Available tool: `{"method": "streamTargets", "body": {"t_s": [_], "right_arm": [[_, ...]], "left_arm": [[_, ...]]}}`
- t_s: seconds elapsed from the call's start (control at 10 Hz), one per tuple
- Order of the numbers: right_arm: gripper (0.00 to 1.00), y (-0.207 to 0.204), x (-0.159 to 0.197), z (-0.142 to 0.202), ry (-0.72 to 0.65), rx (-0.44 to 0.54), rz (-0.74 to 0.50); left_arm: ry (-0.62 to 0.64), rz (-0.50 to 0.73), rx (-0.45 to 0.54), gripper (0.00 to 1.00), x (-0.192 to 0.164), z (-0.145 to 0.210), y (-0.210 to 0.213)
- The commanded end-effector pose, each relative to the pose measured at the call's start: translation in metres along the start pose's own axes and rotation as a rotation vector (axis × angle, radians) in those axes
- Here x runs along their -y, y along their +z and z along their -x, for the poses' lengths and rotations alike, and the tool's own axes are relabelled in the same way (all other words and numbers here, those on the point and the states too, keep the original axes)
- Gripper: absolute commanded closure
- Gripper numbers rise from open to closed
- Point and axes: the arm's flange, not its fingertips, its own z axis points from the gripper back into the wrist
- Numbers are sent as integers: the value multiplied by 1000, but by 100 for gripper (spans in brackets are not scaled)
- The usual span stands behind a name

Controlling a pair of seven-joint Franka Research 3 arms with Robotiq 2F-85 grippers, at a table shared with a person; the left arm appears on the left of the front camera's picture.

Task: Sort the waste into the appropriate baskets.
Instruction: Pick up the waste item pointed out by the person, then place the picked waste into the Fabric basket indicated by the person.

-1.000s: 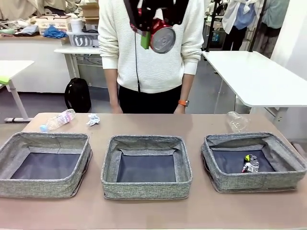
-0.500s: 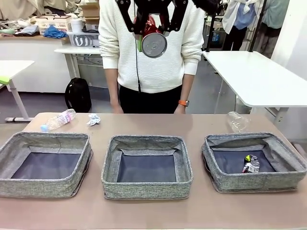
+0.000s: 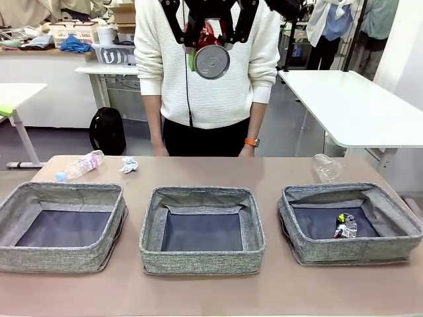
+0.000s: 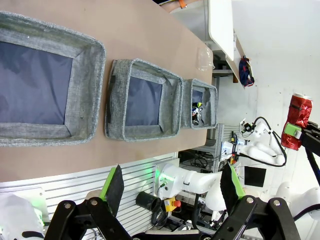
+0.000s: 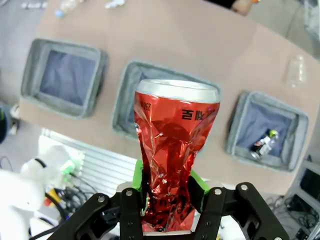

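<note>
My right gripper point(image 3: 210, 41) hangs high above the table, shut on a crumpled red drink can point(image 3: 211, 58). In the right wrist view the can point(image 5: 172, 160) stands upright between the green pads point(image 5: 138, 176), over the middle basket point(image 5: 126, 85). Three grey woven baskets sit in a row: left point(image 3: 59, 259), middle point(image 3: 201, 261), right point(image 3: 344, 251). The right one holds a silver-black can point(image 3: 344, 226). A clear bottle point(image 3: 80, 164) and a white paper wad point(image 3: 128, 164) lie behind the left basket, another clear bottle point(image 3: 326, 166) behind the right one. My left gripper point(image 4: 172, 185) is open and holds nothing.
A person in a white sweater point(image 3: 211, 86) stands at the table's far edge, hands low by the rim. Bare tabletop point(image 3: 218, 173) runs behind the baskets and a strip in front of them. A white table point(image 3: 357, 99) stands farther right.
A second ago the can sat a little to the right with the wrist turned; it shifted left and squared up, then held still. Nothing on the table moved.
</note>
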Motion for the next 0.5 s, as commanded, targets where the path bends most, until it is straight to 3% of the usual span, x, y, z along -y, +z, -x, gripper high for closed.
{"method": "streamTargets", "body": {"t_s": [0.0, 0.4], "right_arm": [[66, 4, 1, 0, 5, 7, -11], [66, 4, 1, 0, 5, 7, -11]], "left_arm": [[-17, 19, 1, 0, 0, -1, 0], [-17, 19, 1, 0, 0, -1, 0]]}}
